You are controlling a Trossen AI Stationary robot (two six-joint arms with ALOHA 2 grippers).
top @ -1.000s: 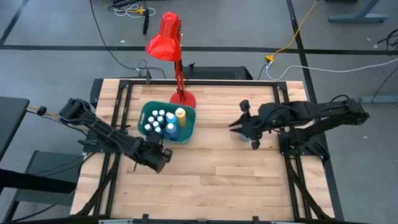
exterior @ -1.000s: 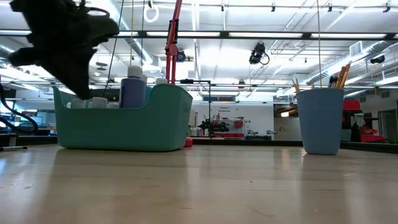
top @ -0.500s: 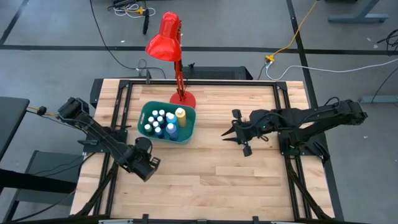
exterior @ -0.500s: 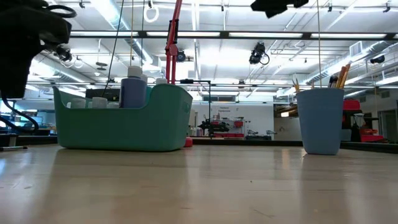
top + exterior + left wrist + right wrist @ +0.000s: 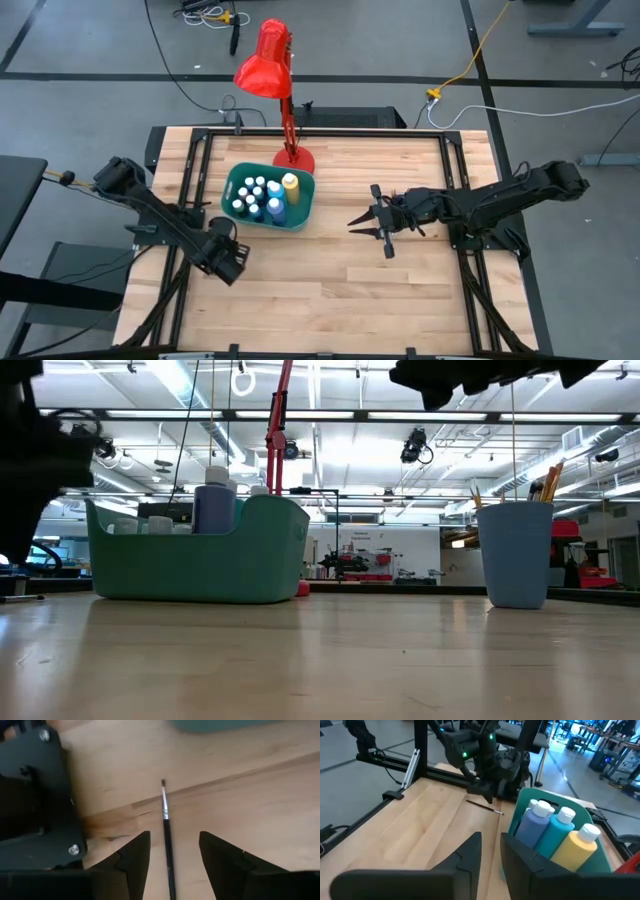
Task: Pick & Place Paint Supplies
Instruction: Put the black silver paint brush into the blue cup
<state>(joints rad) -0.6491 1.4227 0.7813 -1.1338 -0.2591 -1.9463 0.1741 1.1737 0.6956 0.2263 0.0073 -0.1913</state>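
A thin dark-handled brush (image 5: 166, 827) lies flat on the wooden table near its left edge. My left gripper (image 5: 170, 865) points down over the brush, open, with one finger on either side of the handle and a gap to each. The right wrist view shows the same brush (image 5: 487, 807) under the left gripper (image 5: 482, 790). White-capped paint bottles (image 5: 260, 195) and a yellow bottle (image 5: 291, 183) stand in the teal bin (image 5: 300, 222). My right gripper (image 5: 365, 232) hangs above mid-table, right of the bin, pointing at it. Its fingers (image 5: 470, 852) stand slightly apart with nothing between them.
A red desk lamp (image 5: 270, 60) stands with its base (image 5: 295, 160) just behind the bin. A blue cup (image 5: 515, 555) holding brushes (image 5: 548, 482) stands at the table's right, under my right arm. Black frame rails (image 5: 190, 180) run along the table's edges.
My left gripper has moved toward the table's left and near edges and come down, tipping steeper. My right gripper has sunk and moved left toward the bin, rolling its wrist.
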